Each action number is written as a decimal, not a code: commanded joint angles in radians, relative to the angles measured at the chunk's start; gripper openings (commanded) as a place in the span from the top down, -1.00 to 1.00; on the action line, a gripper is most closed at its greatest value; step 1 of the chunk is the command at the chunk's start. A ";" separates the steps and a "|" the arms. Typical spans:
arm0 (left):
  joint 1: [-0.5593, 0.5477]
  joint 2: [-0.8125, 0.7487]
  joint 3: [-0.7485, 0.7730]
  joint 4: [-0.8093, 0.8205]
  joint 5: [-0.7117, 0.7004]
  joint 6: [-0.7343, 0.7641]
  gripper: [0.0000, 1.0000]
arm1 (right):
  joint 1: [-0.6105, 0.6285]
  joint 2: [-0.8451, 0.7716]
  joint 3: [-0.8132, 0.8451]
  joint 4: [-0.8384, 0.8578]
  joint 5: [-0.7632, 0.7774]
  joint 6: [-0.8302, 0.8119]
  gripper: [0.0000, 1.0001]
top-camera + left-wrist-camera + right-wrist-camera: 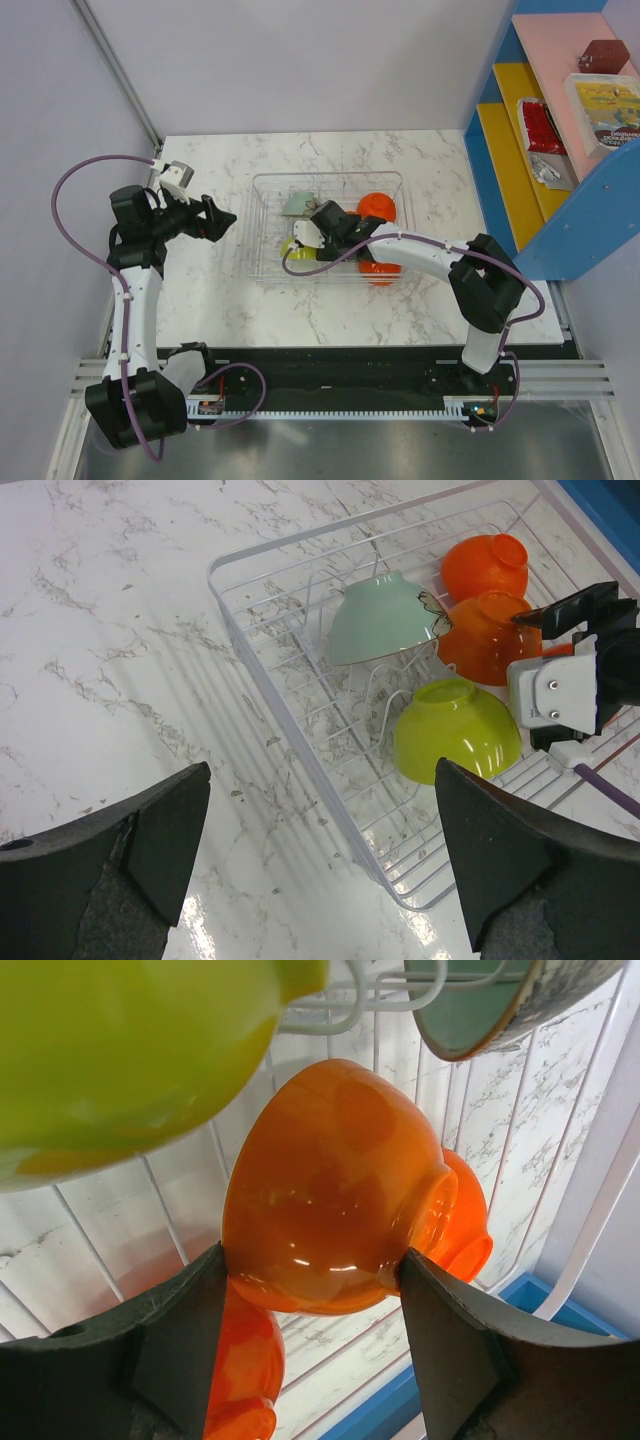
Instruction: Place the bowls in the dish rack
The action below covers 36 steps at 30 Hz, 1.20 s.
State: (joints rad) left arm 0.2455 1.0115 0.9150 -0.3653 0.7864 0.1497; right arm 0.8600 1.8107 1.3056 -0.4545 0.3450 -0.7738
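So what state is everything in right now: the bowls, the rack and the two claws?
left gripper: open, holding nothing
right gripper: shut on the orange bowl
orange bowl: gripped, tilted, inside the rack
second orange bowl: loose in the rack, tipped over
lime bowl: loose in the rack, tipped over
pale green bowl: loose in the rack, on its side
dish rack: flat on the table, holding bowls

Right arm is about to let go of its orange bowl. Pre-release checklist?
1. Right gripper shut on the orange bowl: ok.
2. Orange bowl inside the dish rack: ok.
3. Orange bowl resting on the rack wires: cannot tell.
4. Gap to the lime bowl: cannot tell.
5. Left gripper open, outside the rack: ok.
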 commanded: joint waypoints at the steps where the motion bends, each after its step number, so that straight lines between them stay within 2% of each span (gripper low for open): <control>1: 0.006 -0.016 0.005 0.019 -0.004 0.004 -0.99 | 0.001 -0.001 -0.015 0.050 -0.003 0.010 0.41; 7: 0.006 -0.022 0.002 0.019 -0.007 0.004 -0.99 | 0.002 0.021 -0.032 0.053 -0.020 0.027 0.29; 10: 0.006 -0.024 0.002 0.020 -0.007 0.004 -0.99 | 0.004 0.029 -0.034 0.053 -0.021 0.031 -0.25; 13: 0.005 -0.021 0.004 0.019 -0.009 0.004 -0.99 | 0.004 0.022 -0.035 0.053 -0.029 0.036 -0.56; 19: 0.006 -0.021 0.004 0.019 -0.009 0.005 -0.99 | 0.004 -0.004 -0.023 0.016 -0.050 0.048 -0.92; 27: 0.006 -0.017 0.013 0.019 -0.018 0.010 -0.99 | 0.004 -0.096 0.032 -0.038 -0.051 0.091 -0.96; 33: 0.005 0.007 0.053 0.006 -0.019 0.021 -0.99 | -0.004 -0.212 0.090 -0.050 -0.001 0.151 -0.96; 36: 0.005 0.018 0.081 -0.011 -0.021 0.039 -0.99 | -0.030 -0.290 0.121 -0.049 -0.024 0.198 -0.96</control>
State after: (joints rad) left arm 0.2455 1.0191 0.9272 -0.3687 0.7677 0.1505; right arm 0.8547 1.6375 1.3510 -0.5095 0.3138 -0.6544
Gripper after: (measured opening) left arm 0.994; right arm 0.982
